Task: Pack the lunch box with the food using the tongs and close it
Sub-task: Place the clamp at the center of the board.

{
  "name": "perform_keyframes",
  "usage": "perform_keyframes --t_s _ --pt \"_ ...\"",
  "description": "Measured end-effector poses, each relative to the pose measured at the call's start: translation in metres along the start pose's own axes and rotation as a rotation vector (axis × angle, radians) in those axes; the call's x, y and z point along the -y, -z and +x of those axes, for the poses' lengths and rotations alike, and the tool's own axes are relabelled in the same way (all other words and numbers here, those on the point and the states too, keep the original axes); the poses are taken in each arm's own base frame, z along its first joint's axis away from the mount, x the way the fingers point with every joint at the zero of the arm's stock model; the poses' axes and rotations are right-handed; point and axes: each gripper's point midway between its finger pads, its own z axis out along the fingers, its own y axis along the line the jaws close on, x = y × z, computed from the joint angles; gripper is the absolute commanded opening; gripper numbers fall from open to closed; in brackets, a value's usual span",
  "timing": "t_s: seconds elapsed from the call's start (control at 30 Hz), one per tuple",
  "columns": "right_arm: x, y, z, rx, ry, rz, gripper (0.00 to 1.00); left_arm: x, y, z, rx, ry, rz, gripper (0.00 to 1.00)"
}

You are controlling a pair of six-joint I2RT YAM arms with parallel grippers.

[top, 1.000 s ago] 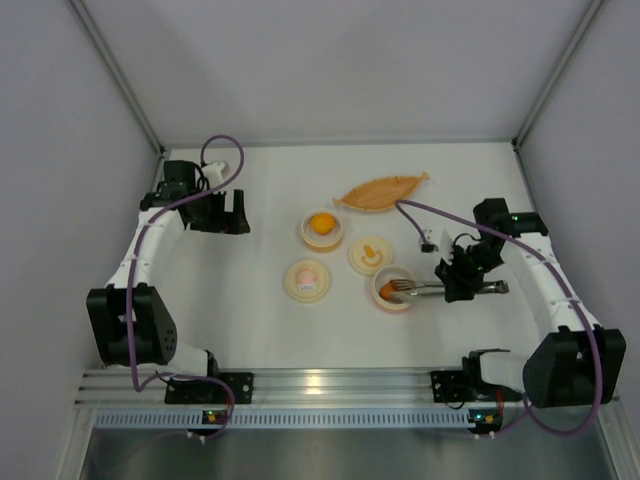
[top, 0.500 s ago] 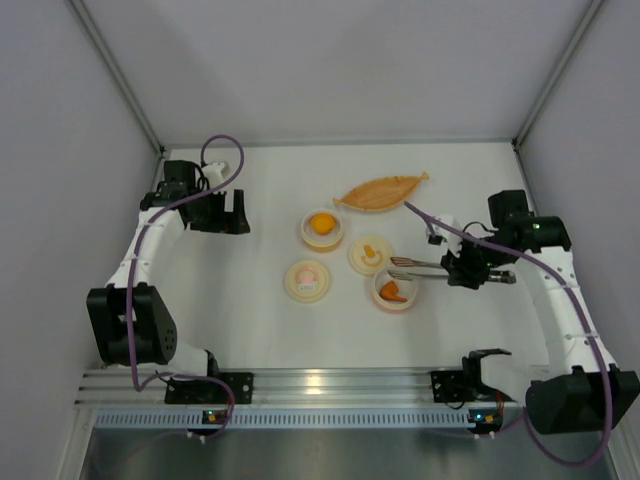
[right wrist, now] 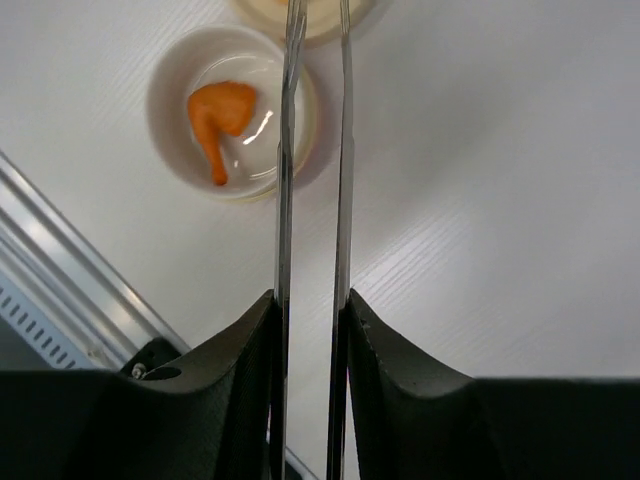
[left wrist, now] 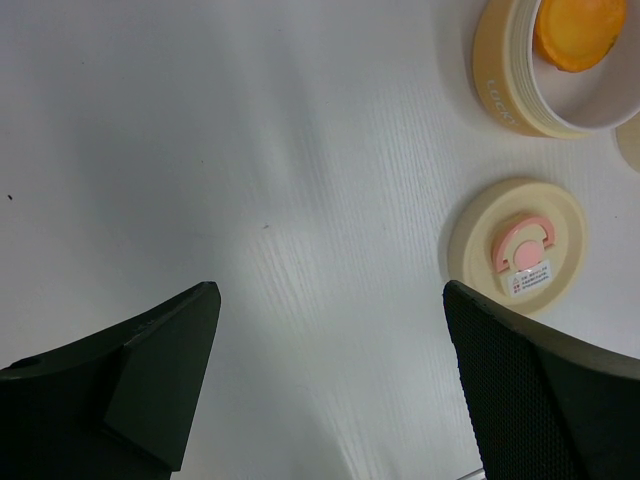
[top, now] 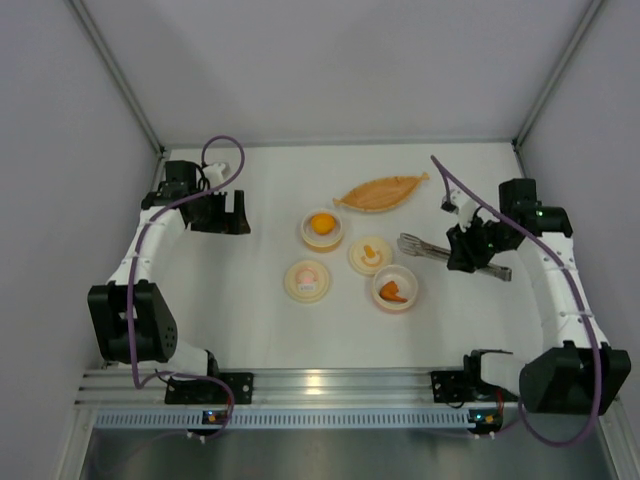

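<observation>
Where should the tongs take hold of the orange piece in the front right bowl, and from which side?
I would close the tongs on the orange piece at its broad end, not the thin tail, from above: it lies flat inside the bowl, whose wall blocks the sides.

Silver tongs [right wrist: 285, 150], arms nearly together, hover near orange food [right wrist: 222, 115] in bowl [right wrist: 160, 100].

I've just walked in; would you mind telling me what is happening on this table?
The right gripper is clamped on the tongs, holding them to the right of the near bowl, where an orange food piece lies. A yellow lump sits in the far bowl. The left gripper hangs open over the table at the far left, holding nothing.
</observation>
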Motion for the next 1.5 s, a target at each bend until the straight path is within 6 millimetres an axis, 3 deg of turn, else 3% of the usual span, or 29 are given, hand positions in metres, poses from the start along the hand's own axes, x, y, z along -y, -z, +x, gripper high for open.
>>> perform_keyframes --t_s 0.2,0.33,0.67,0.87,1.17,1.37,1.5 --pt "0.08 -0.021 -0.007 0.038 -0.263 0.148 0.3 0.001 0.001 -0.008 0.015 -0.003 0.005 0.98" --pt "0.138 -0.039 0.001 0.05 -0.401 0.246 0.31 0.0 0.0 -0.016 0.022 -0.006 0.005 0.98" --pt "0.217 -0.065 0.023 0.062 -0.545 0.395 0.34 -0.004 -0.01 -0.013 -0.005 0.008 0.008 0.98" --pt "0.231 -0.081 0.043 0.024 -0.592 0.412 0.41 -0.005 -0.013 -0.012 -0.012 0.011 0.009 0.98" --pt "0.222 -0.103 0.08 -0.082 -0.625 0.394 0.51 -0.006 -0.014 -0.011 -0.014 0.003 0.009 0.98" --pt "0.222 -0.103 0.082 -0.089 -0.614 0.393 0.61 -0.007 -0.016 -0.004 -0.031 -0.023 0.011 0.98" --pt "0.222 -0.103 0.081 -0.089 -0.602 0.39 0.73 -0.006 -0.012 0.003 -0.035 -0.057 0.011 0.98"
